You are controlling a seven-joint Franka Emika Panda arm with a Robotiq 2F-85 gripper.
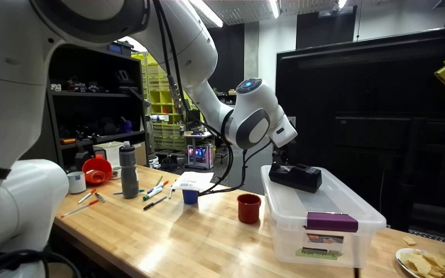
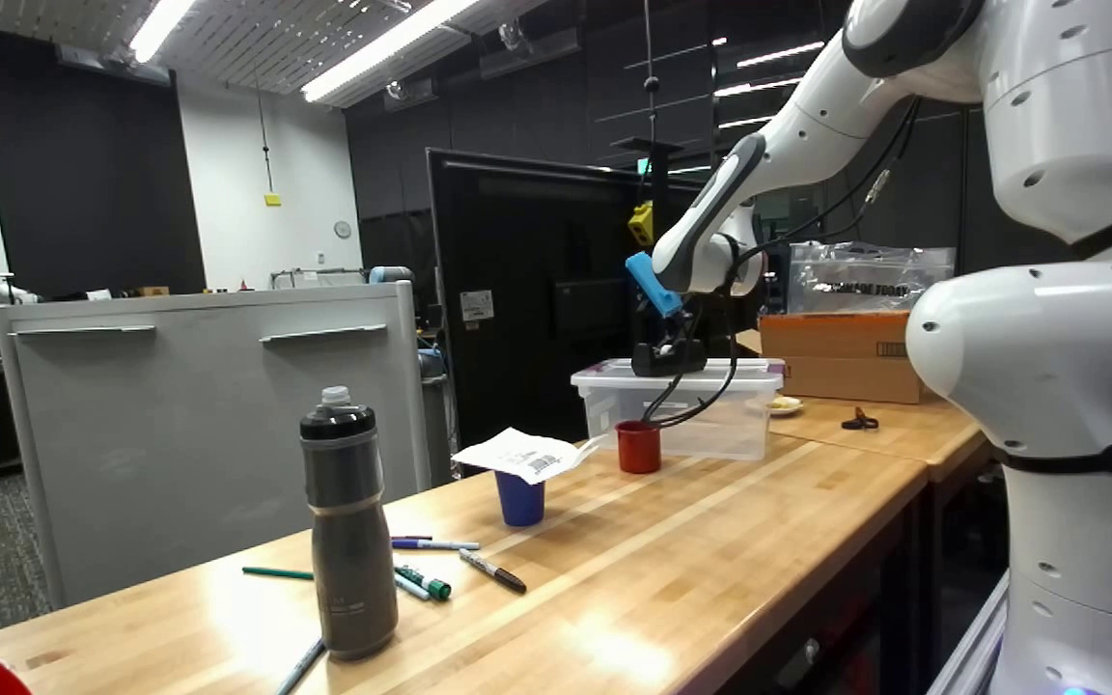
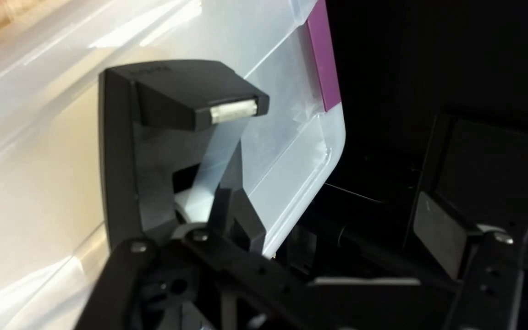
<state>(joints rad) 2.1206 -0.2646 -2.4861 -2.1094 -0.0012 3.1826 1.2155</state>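
Note:
A black tape dispenser stands on the lid of a clear plastic box with purple latches. It also shows in an exterior view and in the wrist view. A strip of clear tape stretches from its white roll to the cutting edge. My gripper is open, its fingers wide apart with nothing between them. One finger overlaps the dispenser's near end in the wrist view; whether they touch I cannot tell. In an exterior view the gripper is dark and hard to make out just above the dispenser.
A red mug stands beside the box. A blue cup bears a white packet. A grey bottle and several pens lie or stand farther along. A plate of chips and a large black screen are near the box.

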